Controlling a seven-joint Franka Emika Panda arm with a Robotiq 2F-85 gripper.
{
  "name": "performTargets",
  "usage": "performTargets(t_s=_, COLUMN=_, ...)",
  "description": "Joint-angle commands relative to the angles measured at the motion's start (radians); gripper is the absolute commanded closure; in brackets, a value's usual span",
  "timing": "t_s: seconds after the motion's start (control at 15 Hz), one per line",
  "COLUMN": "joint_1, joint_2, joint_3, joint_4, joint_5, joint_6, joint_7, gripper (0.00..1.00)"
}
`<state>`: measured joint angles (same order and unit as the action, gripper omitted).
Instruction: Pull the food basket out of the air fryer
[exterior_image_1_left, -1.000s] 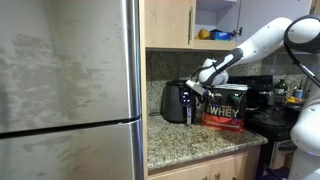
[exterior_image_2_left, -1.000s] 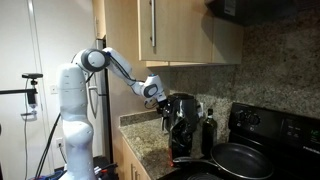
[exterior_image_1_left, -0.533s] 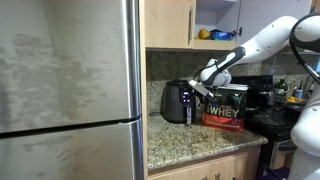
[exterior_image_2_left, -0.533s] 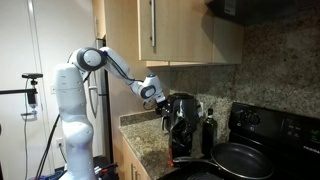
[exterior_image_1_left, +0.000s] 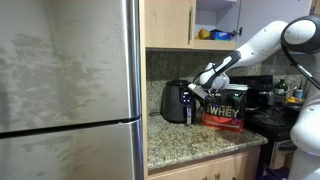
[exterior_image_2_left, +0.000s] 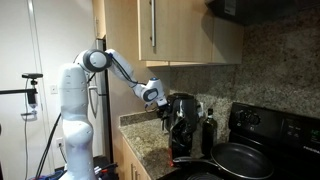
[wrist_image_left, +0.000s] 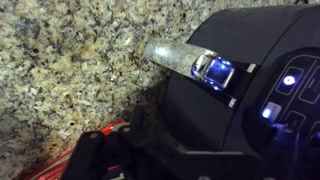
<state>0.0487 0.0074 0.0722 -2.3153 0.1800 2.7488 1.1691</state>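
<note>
So in an exterior view you've got a big steel fridge (exterior_image_1_left: 65, 90) on one side and a speckled granite worktop (exterior_image_1_left: 200, 142) next to it. The black fryer (exterior_image_1_left: 176, 100) sits at the back of it, right beside a black-and-red bag (exterior_image_1_left: 226, 108) that says "WHEY" in big white letters, and that's the only writing I can read anywhere. The basket (exterior_image_1_left: 184, 113) is the fryer's lower front and looks fully seated, not slid out at all. The tool (exterior_image_1_left: 198, 90) hangs just beside the fryer's upper front, between fryer and bag, and it's too small here to say if it's touching. There's a black stove (exterior_image_1_left: 268, 122) further along. In the exterior view from the other end, the white arm (exterior_image_2_left: 118, 66) reaches over the worktop (exterior_image_2_left: 140, 135) and the tool (exterior_image_2_left: 161, 101) is right up at the fryer (exterior_image_2_left: 184, 112). A dark bottle (exterior_image_2_left: 208, 128) stands just beside the fryer and a pan (exterior_image_2_left: 240, 160) sits on the stove (exterior_image_2_left: 278, 125). The wrist view looks down on the fryer's glossy front (wrist_image_left: 250, 50), with a shiny silver handle (wrist_image_left: 175, 53) sticking out over the granite (wrist_image_left: 70, 70), a bluish glint where it joins the body and two small blue lights (wrist_image_left: 290, 80) nearby. The tool is just dark blur along the bottom edge, but it's released, and it isn't visibly on the handle.
</note>
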Motion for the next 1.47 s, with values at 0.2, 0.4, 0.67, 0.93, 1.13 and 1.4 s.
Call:
performTargets(t_s=0.2, joint_1=0.013, joint_2=0.041, joint_3=0.002, joint_4=0.042, joint_5=0.159, joint_6=0.039, joint_7=-0.17, gripper=0.0)
performTargets(t_s=0.4, joint_1=-0.003, joint_2=0.102, joint_3=-0.016, joint_4=0.08, joint_5=0.211, joint_6=0.074, joint_7=-0.219, gripper=0.0)
performTargets(t_s=0.67, joint_1=0.004, joint_2=0.118, joint_3=-0.007, joint_4=0.095, joint_5=0.34, joint_6=0.105, joint_7=-0.325, gripper=0.0)
performTargets(t_s=0.93, joint_1=0.004, joint_2=0.047, joint_3=0.0, joint_4=0.043, joint_5=0.53, joint_6=0.143, joint_7=-0.512, gripper=0.0)
performTargets(t_s=1.13, joint_1=0.007, joint_2=0.046, joint_3=0.003, joint_4=0.041, joint_5=0.627, joint_6=0.161, joint_7=-0.608, gripper=0.0)
performTargets(t_s=1.4, joint_1=0.014, joint_2=0.006, joint_3=-0.001, joint_4=-0.018, joint_5=0.648, joint_6=0.086, joint_7=-0.641, gripper=0.0)
